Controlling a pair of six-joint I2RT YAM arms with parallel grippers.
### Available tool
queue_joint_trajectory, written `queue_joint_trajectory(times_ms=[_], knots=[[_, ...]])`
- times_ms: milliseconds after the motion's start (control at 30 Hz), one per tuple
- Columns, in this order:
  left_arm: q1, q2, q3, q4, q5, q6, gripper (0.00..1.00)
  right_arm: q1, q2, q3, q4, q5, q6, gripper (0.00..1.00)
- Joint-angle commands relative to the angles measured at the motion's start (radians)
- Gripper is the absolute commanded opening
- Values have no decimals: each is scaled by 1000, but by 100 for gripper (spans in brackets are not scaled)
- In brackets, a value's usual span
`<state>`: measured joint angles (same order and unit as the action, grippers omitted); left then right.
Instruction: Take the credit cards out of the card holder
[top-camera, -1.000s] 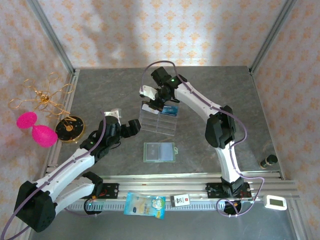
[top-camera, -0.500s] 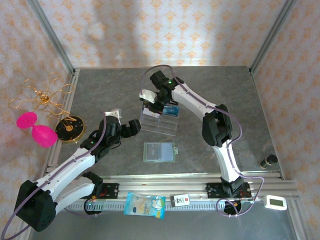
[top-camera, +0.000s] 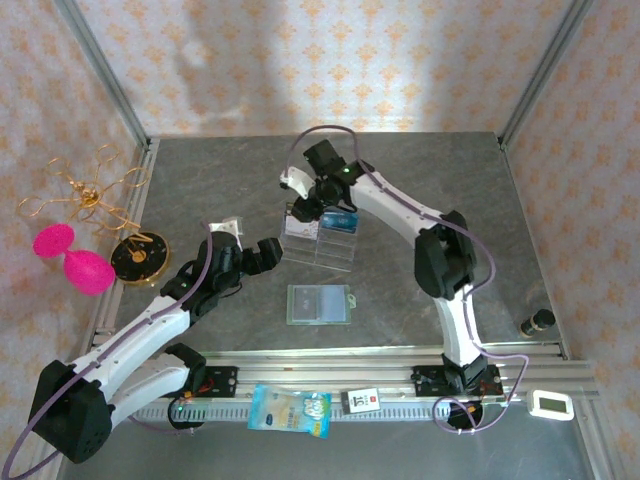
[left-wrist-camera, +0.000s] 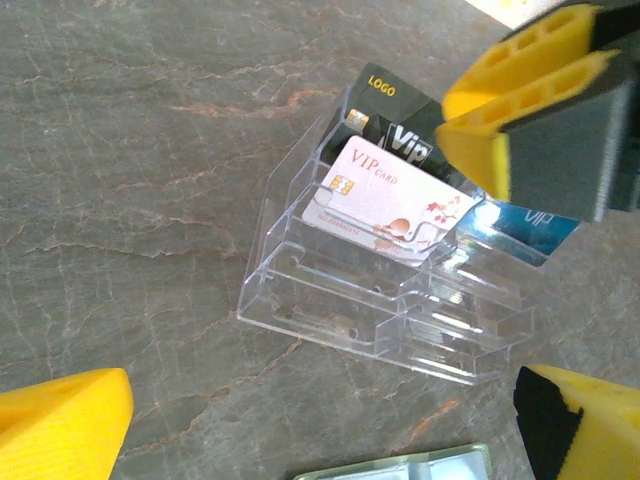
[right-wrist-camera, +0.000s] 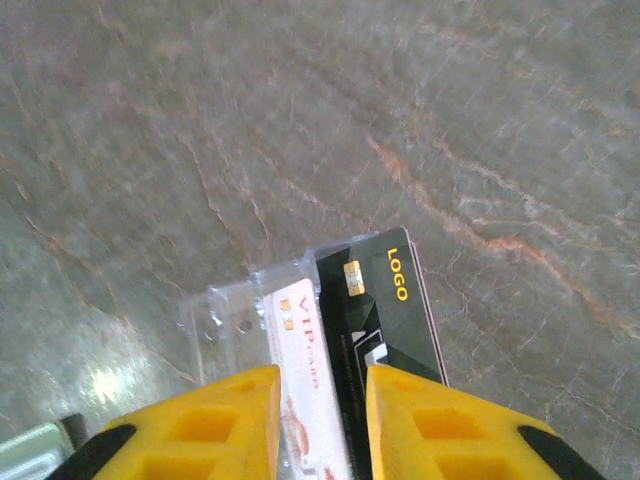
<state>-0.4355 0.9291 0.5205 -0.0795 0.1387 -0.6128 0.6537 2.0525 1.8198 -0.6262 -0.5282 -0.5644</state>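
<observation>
A pink toy and a black disc lay far left, blocking nothing. The acrylic rack held a whitish credit card, a black card and a blue card. The right gripper stood over the whitish card, jaws slightly apart. The left gripper gaped wide. The card holder lay flat before the rack.

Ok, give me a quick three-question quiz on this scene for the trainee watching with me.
1. True or false: the card holder lies apart from the clear rack.
2. The left claw is: A open, B shut on a card, C shut empty.
3. What yellow word is printed on the black card?
Key: 1 true; 2 A; 3 LOGO.
</observation>
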Motion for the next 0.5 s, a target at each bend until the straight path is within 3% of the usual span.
queue_joint_trajectory(times_ms=[0,133,267,400,467], knots=[[11,-28,-27,64,-6,-29,99,9,-205,-193,318,-4,358,26],[11,-46,-66,102,5,-42,99,25,-406,-549,515,101,684,19],[11,-48,-105,145,26,-43,99,30,-598,-843,519,213,912,16],[12,-52,-141,190,49,-54,99,30,-676,-1010,419,311,1010,21],[12,-56,-153,204,60,-64,99,30,-675,-1044,396,333,1013,18]])
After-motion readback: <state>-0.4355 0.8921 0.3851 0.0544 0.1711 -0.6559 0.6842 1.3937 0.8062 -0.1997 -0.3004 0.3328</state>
